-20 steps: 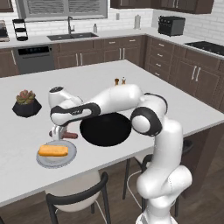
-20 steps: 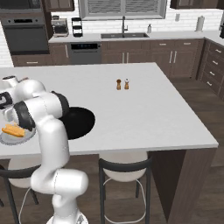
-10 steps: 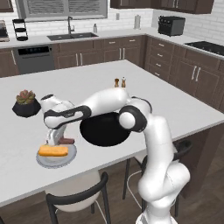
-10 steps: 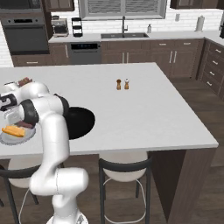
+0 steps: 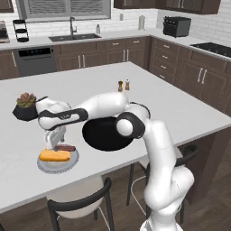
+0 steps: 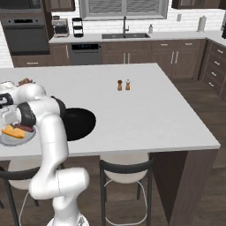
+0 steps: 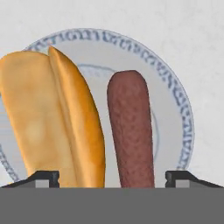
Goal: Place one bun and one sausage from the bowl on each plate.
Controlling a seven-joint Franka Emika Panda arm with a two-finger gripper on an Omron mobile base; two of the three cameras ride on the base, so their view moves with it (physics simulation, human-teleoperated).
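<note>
At the near left edge of the white stone worktop [image 5: 189,108] a round grey plate with a patterned rim [image 5: 57,161] is carrying a golden split bun [image 5: 54,155] and, just beside it on the far side, a reddish-brown sausage [image 5: 66,148]. The two are lying side by side along the plate, close together. The white arm is reaching across to the left, and its hand [image 5: 53,140] is hanging just above the sausage; in the hand view its two dark fingertips [image 7: 43,178] are standing spread wide, one at each side of the sausage, gripping nothing. To the right of the plate the wide, shallow black bowl [image 5: 106,134] is sitting on the worktop, partly covered by the arm. Farther left, a succulent in a black faceted pot [image 5: 25,106] is standing. Far back, two small brown shakers [image 5: 123,85] are standing together.
</note>
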